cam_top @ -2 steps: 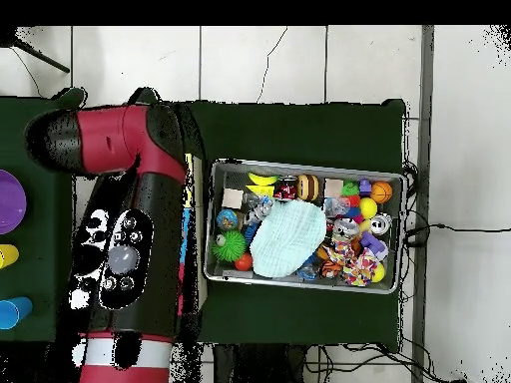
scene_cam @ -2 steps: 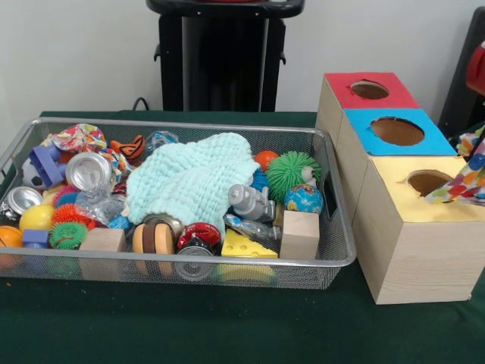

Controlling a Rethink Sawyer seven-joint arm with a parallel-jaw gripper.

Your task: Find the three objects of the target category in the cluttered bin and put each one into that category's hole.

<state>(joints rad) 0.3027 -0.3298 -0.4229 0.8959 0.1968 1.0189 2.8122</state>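
A wire mesh bin is seen on the green surface, filled with clutter. A pale mint cloth is spread over the middle of the heap. Along the near wall, two wooden blocks are lodged, with a yellow cheese wedge between them. A green spiky ball and a small globe ball are found toward the box side, and crushed cans at the other end. Beside the bin stands a wooden box with a red, a blue and a yellow hole. The arm is seen folded away from the bin; the hand is closed on a patterned cloth at the yellow hole.
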